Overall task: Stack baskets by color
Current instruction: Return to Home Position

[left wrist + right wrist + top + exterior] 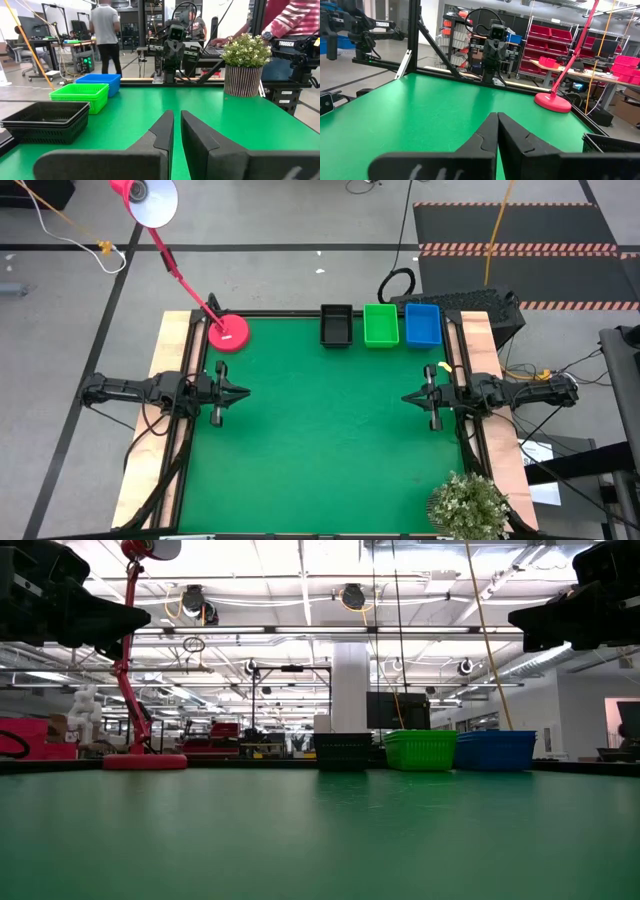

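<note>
Three piles of baskets stand side by side on the green mat at the table's far edge: black (336, 326), green (381, 325) and blue (422, 324). In the left wrist view the black pile (47, 120) shows nested rims; the green pile (80, 95) and the blue pile (100, 82) stand beyond it. My left gripper (245, 393) hovers level at the table's left edge, fingers almost together with a thin slit (177, 114), holding nothing. My right gripper (405, 397) hovers level at the right edge, shut and empty (496, 115).
A pink lamp base (228, 333) sits at the far left corner, its arm leaning away over the edge. A potted plant (468, 502) stands at the near right corner. The green mat (320, 440) lies bare between the arms. People stand beyond the table.
</note>
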